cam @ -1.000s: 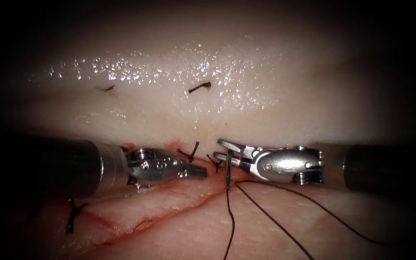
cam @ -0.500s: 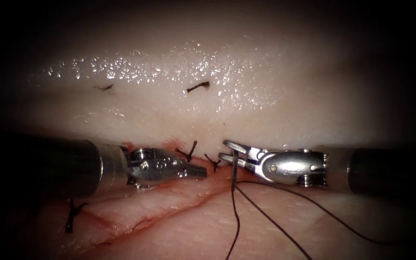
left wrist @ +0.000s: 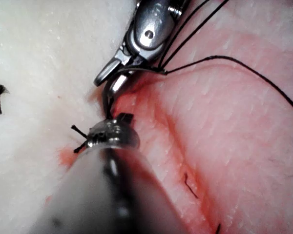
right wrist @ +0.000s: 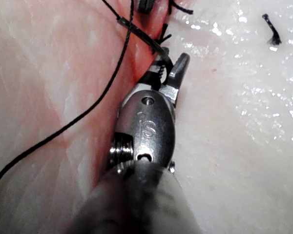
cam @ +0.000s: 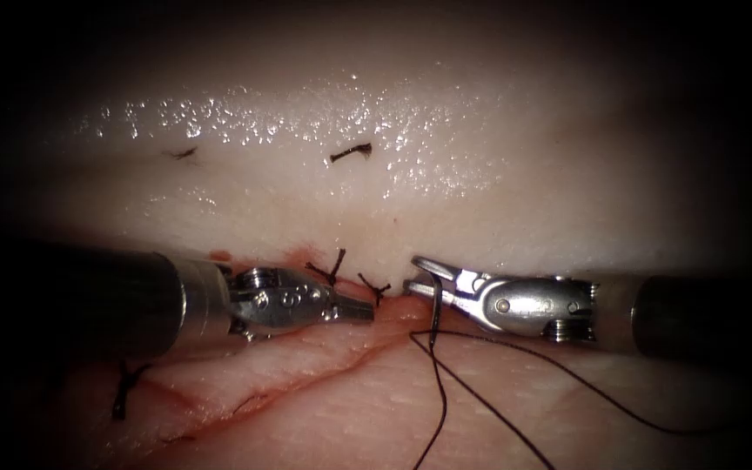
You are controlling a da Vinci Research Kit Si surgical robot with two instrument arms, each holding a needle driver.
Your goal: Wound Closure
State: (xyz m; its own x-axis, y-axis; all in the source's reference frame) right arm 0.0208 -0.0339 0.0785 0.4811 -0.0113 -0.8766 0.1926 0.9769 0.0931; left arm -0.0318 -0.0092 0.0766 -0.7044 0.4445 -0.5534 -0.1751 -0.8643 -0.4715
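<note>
- Pale, glistening pork-belly tissue (cam: 411, 209) under both tools; reddened cut (cam: 306, 374) running from lower left up toward the tool tips, red fluid (cam: 341, 344) along its edges.
- Left arm's steel pincer (cam: 360, 308), entering from the left: jaws closed together, holding nothing, tip just left of the cut's upper end.
- Marking on left tool's body resembling "S" or "6", not surely readable.
- Right arm's steel pincer (cam: 424, 277), entering from the right: jaws slightly parted around the thin dark curved needle (cam: 436, 300), gripped around its middle.
- Same grip visible in left wrist view (left wrist: 118, 78) and right wrist view (right wrist: 172, 73).
- Needle hanging downward from the jaws just right of the cut; whether its point is in the tissue cannot be told.
- Engraved "S" readable on right tool's body in right wrist view.
- Thin black thread (cam: 515, 348) trailing from the needle, several strands crossing the tissue toward lower right and lower centre.
- Short black knotted stitch tails (cam: 334, 268) between the two tips; another dark stitch (cam: 122, 392) across the cut at lower left.
- Two loose cut thread ends (cam: 350, 153) lying on the pale tissue above, well apart from the tools.
</note>
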